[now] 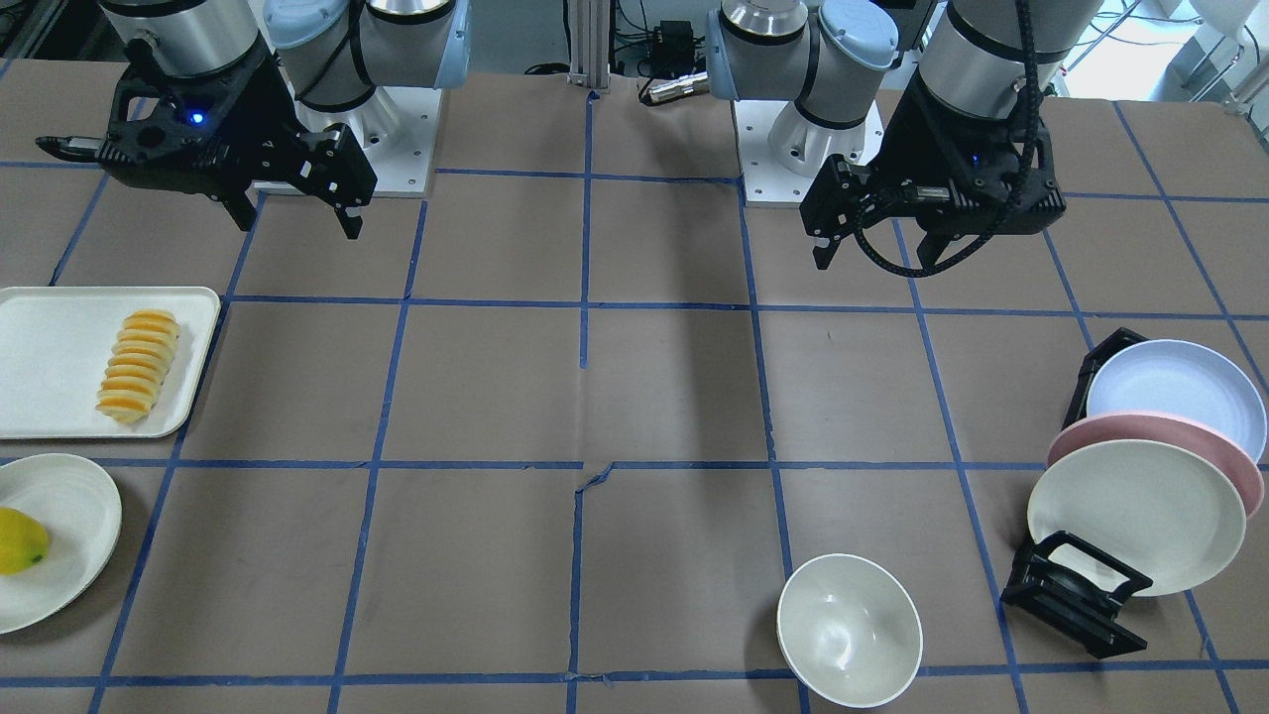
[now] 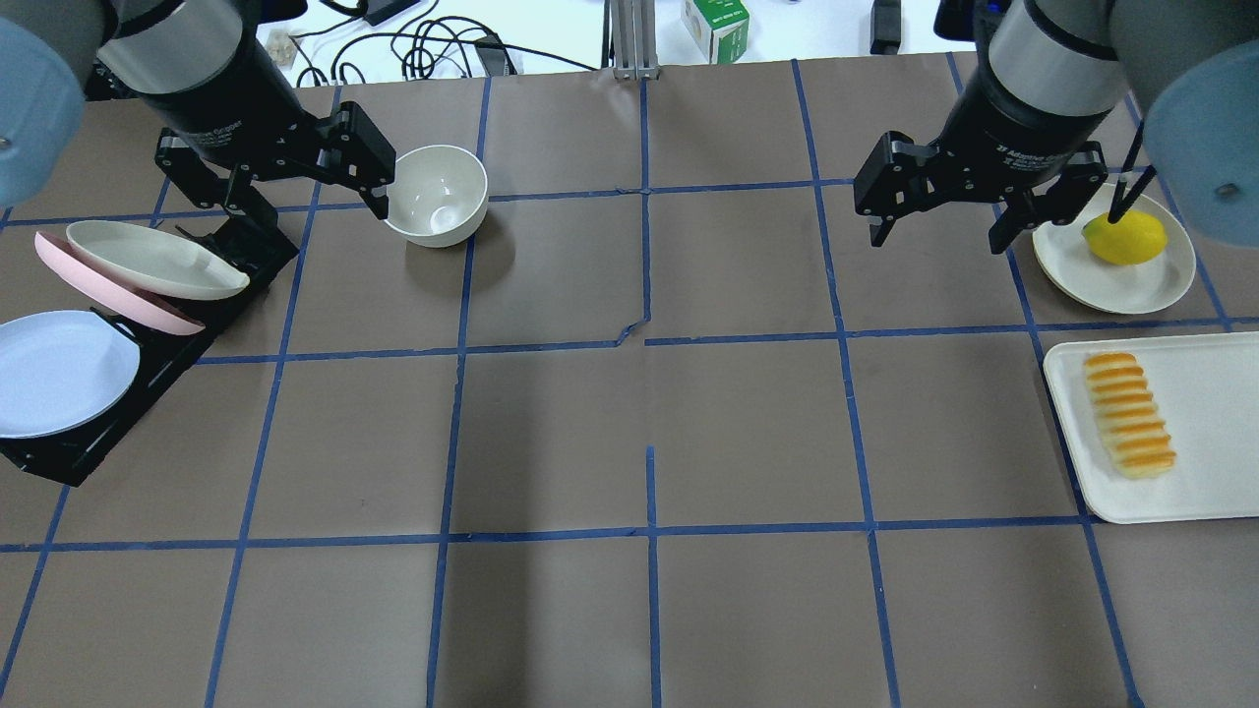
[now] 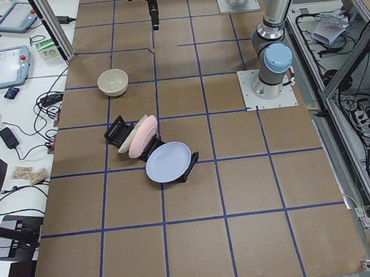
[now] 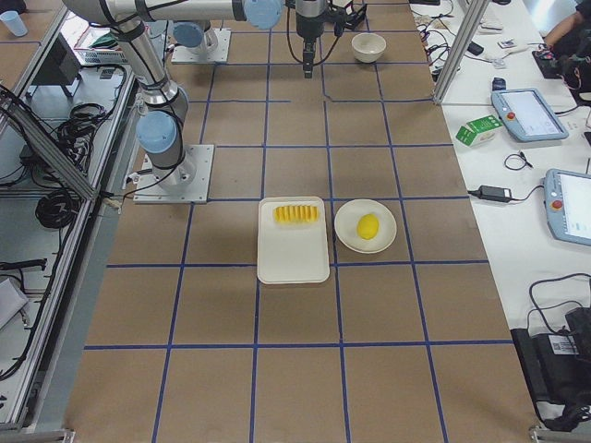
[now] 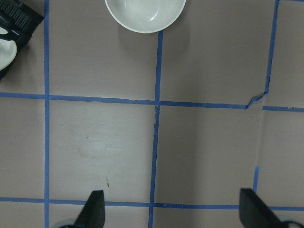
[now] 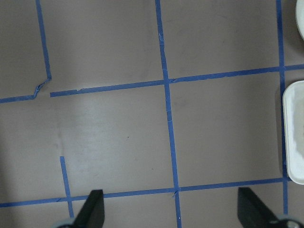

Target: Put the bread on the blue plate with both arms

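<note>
The bread [image 2: 1129,414] lies on a white tray [image 2: 1215,472] at the table's right side; it also shows in the front view [image 1: 139,364]. The blue plate [image 2: 54,372] leans in a black rack [image 2: 59,462] at the far left, and it shows in the front view [image 1: 1175,392]. My left gripper [image 2: 310,202] hangs open and empty high above the table. My right gripper [image 2: 936,236] hangs open and empty, beyond the tray and apart from the bread. The wrist views show both pairs of fingertips [image 5: 95,209] [image 6: 92,209] spread over bare table.
A pink plate [image 2: 118,300] and a cream plate [image 2: 148,261] lean in the same rack. A white bowl [image 2: 438,194] stands by the rack. A yellow lemon [image 2: 1124,238] sits on a cream plate [image 2: 1131,285] beyond the tray. Blue tape lines grid the brown table.
</note>
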You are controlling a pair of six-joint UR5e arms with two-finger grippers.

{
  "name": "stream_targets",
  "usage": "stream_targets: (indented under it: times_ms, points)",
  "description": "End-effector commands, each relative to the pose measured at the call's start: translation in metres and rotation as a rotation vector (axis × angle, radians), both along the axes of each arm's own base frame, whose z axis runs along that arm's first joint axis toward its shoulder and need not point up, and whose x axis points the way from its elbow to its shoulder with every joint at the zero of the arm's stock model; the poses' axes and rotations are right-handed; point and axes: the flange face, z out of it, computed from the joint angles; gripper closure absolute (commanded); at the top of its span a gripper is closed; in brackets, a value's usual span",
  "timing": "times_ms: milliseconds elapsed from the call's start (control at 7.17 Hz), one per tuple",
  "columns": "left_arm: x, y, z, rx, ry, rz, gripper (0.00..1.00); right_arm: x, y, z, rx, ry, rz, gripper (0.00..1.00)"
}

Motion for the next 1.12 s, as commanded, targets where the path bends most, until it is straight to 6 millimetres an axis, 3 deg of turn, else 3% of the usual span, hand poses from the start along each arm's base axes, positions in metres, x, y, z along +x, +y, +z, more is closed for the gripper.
stream_targets:
  times_ms: [0, 279, 419, 698, 837, 977]
  points:
    - [0.000, 0.003, 0.002, -0.004, 0.000, 0.000, 0.00, 0.002, 0.001, 0.000, 0.000, 0.002, 0.005, 0.00]
    - [0.012, 0.022, 0.011, 0.032, -0.044, -0.027, 0.00, 0.001, 0.001, 0.000, 0.002, 0.002, 0.002, 0.00]
    - [0.065, 0.027, 0.016, 0.062, -0.180, 0.043, 0.00, -0.001, 0.001, 0.000, 0.003, 0.007, -0.002, 0.00]
    - [0.230, 0.020, -0.005, 0.109, -0.178, 0.277, 0.00, -0.001, 0.000, -0.002, 0.005, 0.001, -0.004, 0.00]
    - [0.309, 0.015, -0.013, 0.007, -0.213, 0.337, 0.00, -0.006, -0.002, -0.003, 0.007, 0.016, -0.010, 0.00]
    - [0.371, 0.022, -0.037, 0.042, -0.212, 0.414, 0.00, -0.018, -0.007, -0.005, 0.000, 0.025, -0.039, 0.00]
